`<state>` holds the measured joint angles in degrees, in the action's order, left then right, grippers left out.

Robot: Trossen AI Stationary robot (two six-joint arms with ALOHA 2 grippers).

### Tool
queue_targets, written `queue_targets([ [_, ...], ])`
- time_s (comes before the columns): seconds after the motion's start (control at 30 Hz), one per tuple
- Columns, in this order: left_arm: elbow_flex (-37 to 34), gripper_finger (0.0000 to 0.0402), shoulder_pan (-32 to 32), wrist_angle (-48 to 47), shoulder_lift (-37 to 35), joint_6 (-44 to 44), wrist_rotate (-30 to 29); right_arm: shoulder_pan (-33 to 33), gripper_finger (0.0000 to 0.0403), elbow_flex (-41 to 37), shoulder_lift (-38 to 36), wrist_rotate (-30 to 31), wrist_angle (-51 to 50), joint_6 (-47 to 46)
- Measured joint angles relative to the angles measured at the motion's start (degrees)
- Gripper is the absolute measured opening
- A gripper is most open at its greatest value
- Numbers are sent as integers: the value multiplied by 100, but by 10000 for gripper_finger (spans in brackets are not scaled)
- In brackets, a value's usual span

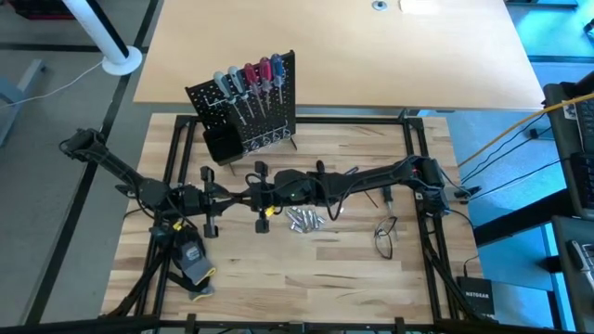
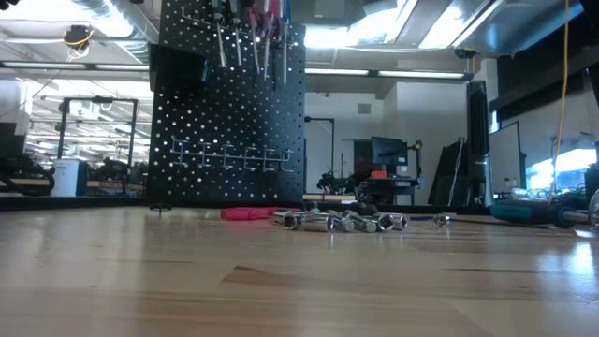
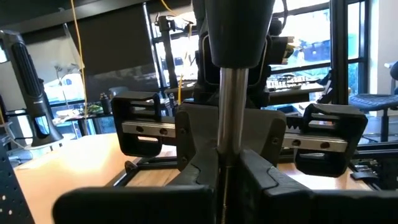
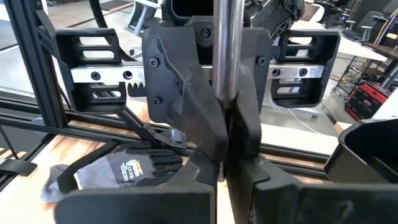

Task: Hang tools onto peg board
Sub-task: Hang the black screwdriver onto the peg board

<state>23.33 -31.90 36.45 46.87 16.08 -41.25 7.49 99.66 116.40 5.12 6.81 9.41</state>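
Note:
Both arms meet over the middle of the table. A tool with a silver shaft (image 4: 227,56) stands upright between my left gripper (image 1: 232,197) and my right gripper (image 1: 249,197), which face each other, both shut on it. In the left wrist view the shaft (image 3: 231,106) rises to a thick dark upper end (image 3: 239,31). The black peg board (image 1: 246,107) stands at the table's far side, with several screwdrivers (image 1: 252,79) hanging from its top and a black bin (image 1: 221,144) at its lower corner. Silver bits (image 1: 302,220) lie on the table. My left gripper pinches the silver shaft (image 4: 227,93) between its two fingers (image 4: 183,106), which come level from the table's left and lie across it. The tool stands upright, clear of the table. My right gripper has the same shaft (image 3: 231,140) between its two fingers (image 3: 196,134), level from the table's right and across it. In its own wrist view the fingers (image 4: 205,193) cover the place of contact.
A grey-black glove (image 1: 193,264) lies at the near left, under the left arm. Red pliers (image 2: 248,213) lie by the peg board's foot (image 2: 229,201). A thin dark looped thing (image 1: 383,237) lies right of the bits. Black frame rails (image 1: 422,232) run along the table's sides.

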Motion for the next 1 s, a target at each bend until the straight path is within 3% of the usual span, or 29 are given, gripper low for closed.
queue_targets([
  [0.17,0,30,0,8,0,-23,0,0,15,0,0,38,-3,-9],
  [0.5,0,119,0,203,-107,-74,-66,0,13,0,0,366,-27,-8],
  [0.73,1,171,-262,-650,-719,14,-974,-1,13,0,0,760,-42,-9],
  [0.9,2,177,-644,-1615,-1339,-214,-1882,-145,13,0,0,886,113,-20],
  [1.0,2,174,-865,-2265,-1673,-439,-2042,-335,13,0,0,887,329,-169],
])
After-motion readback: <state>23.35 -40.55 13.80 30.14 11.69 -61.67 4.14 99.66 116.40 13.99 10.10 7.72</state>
